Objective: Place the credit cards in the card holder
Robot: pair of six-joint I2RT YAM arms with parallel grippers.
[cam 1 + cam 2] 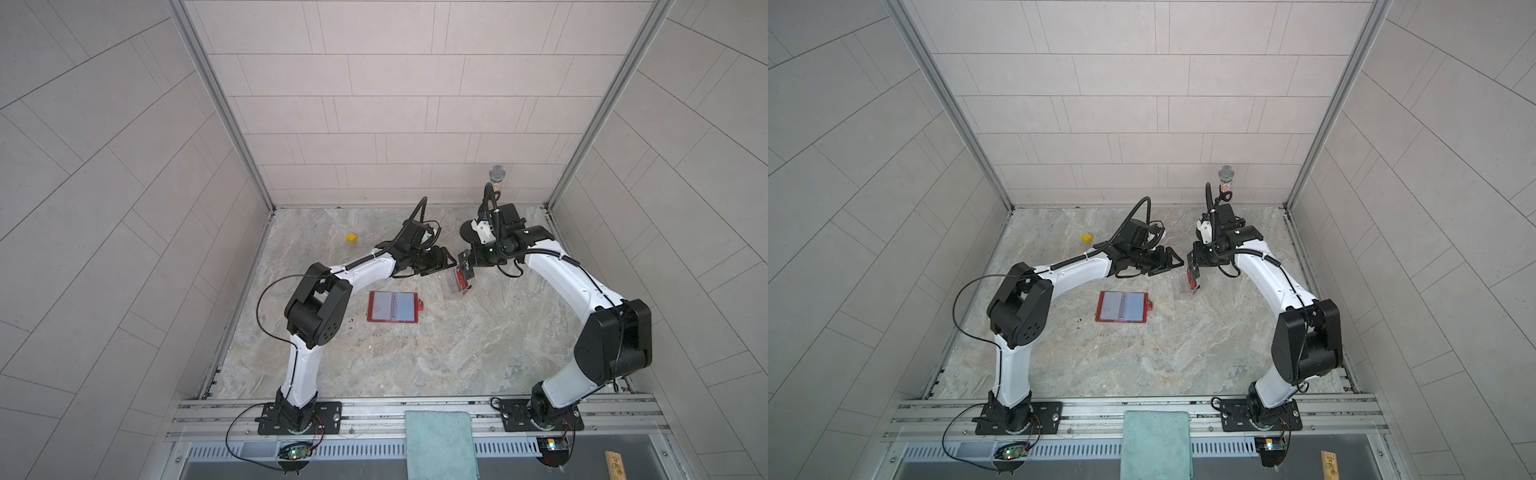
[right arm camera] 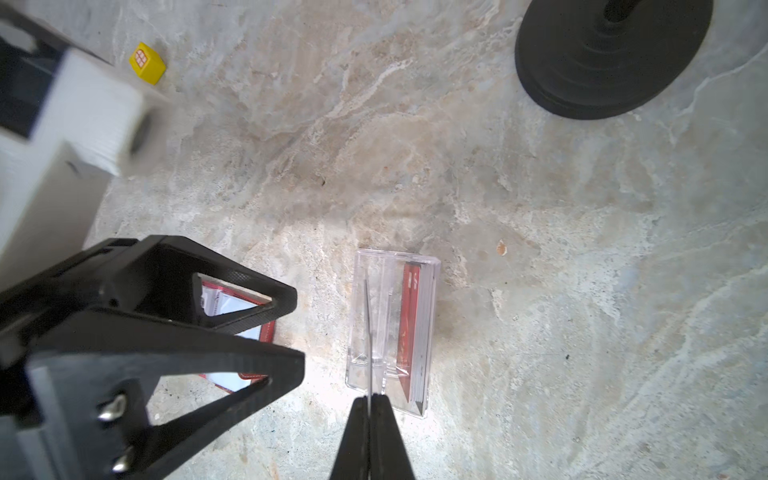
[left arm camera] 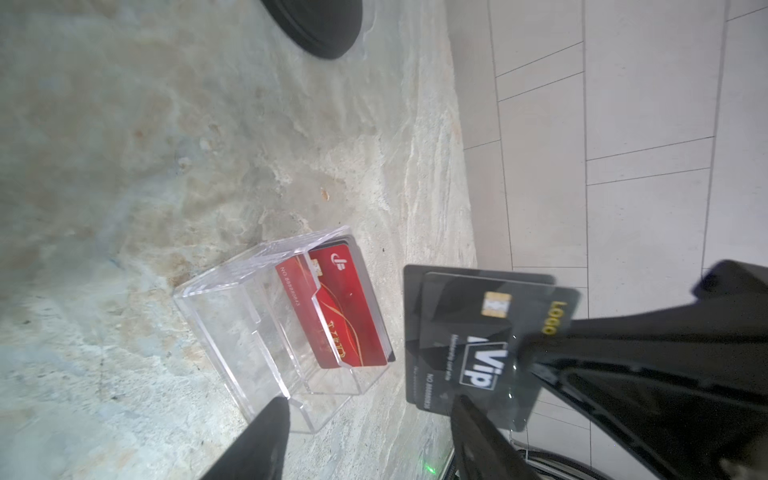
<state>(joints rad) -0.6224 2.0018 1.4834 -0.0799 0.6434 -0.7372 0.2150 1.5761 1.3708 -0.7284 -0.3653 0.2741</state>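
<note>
Pale grey tiled walls [image 1: 374, 104] on three sides, veined beige marble-look tabletop [image 1: 395, 365], aluminium rail [image 1: 374, 409] along the front edge

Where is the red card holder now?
In both top views the card holder lies open on the table near the middle, left of the clear stand and nearer the viewer.

Palm-sized red leather-look book-style card holder [image 1: 392, 306] [image 1: 1122, 306], open flat mid-table, clear sleeves facing up, snap tab pointing right. Thin black plastic credit cards [image 3: 478, 340] [image 1: 466, 264] lettered "VIP", seemingly two overlapped, held off the table, far-right of the holder. Further cards [image 3: 345, 307], red one foremost, upright in a clear acrylic stand [image 3: 216, 307] just below.
</note>
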